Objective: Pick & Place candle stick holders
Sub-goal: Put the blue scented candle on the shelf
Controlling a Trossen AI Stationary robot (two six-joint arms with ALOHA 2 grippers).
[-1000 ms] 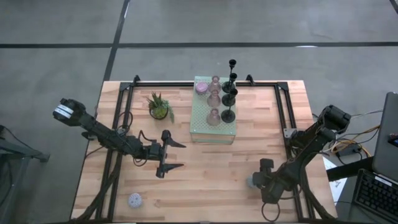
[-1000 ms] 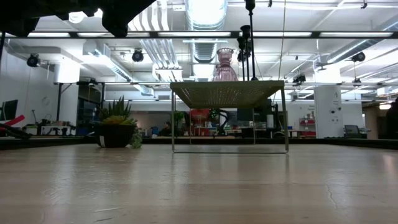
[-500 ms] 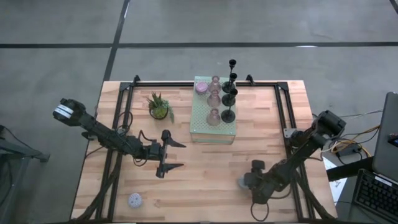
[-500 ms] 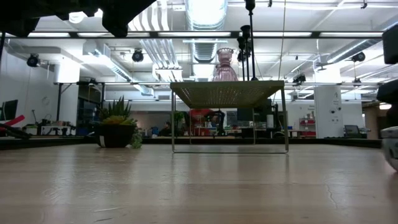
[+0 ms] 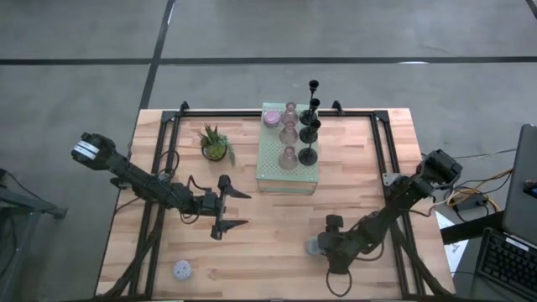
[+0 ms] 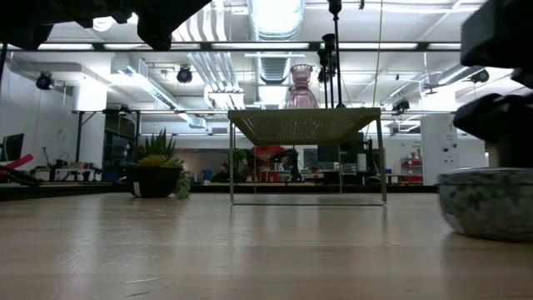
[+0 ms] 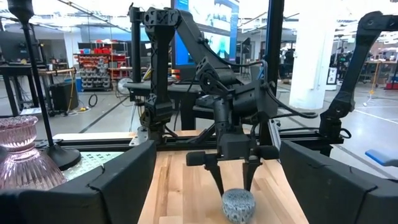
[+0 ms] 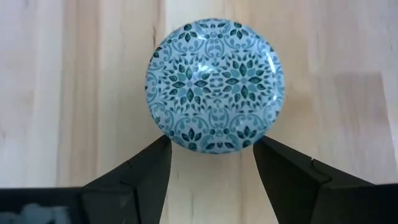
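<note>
Glossy round leaf-patterned holder (image 8: 214, 84)

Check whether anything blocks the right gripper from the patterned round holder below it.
Nothing visible does. The right gripper already touches the patterned round holder, fingers on either side of it, bare wooden table around. In the left wrist view, the fingertips likewise reach down to the holder.

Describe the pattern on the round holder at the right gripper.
Teal floral tile pattern on white holder, clearest in right wrist view.

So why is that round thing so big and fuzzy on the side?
In the low view the patterned round holder sits very near the lens, so it looms large and soft; the right wrist view shows it sharply between the right gripper fingers.
</note>
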